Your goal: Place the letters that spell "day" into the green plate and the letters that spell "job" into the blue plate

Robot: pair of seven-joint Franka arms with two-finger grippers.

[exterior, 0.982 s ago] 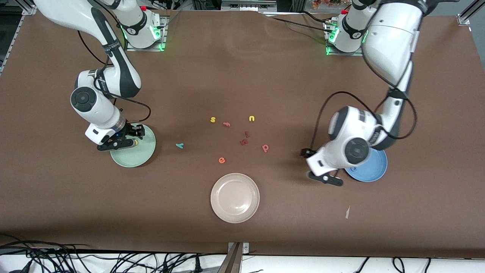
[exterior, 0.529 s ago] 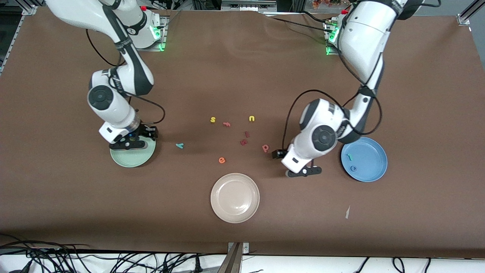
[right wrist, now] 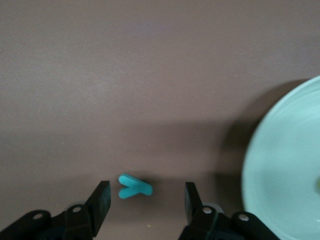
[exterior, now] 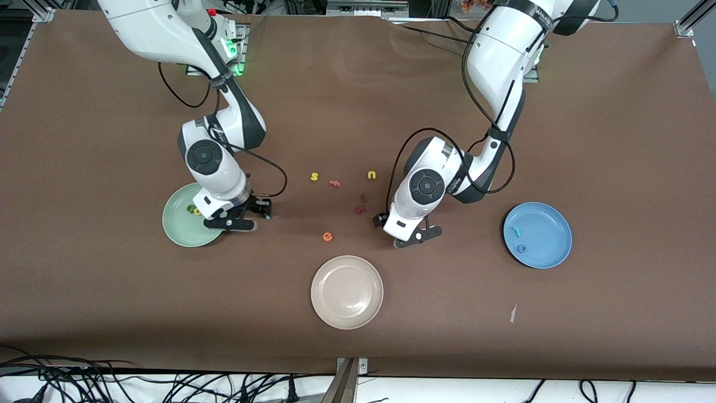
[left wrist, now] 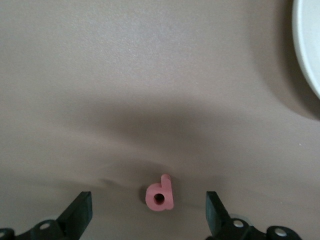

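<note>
Left hand point(left wrist: 145, 220) spread over foam "b" point(left wrist: 160, 194); right hand point(right wrist: 145, 205) wide.

1. a robotics lab: two white arms point(exterior: 224, 129) bolted to a table point(exterior: 84, 291) covered in brown.
2. aluminium frame rails point(exterior: 691, 19) at the corners, loose cables point(exterior: 140, 383) along the edge.

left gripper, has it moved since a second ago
Yes. The left gripper has swung away from the blue plate toward the middle of the table and now hangs open over the pink b, near the beige plate.
</note>
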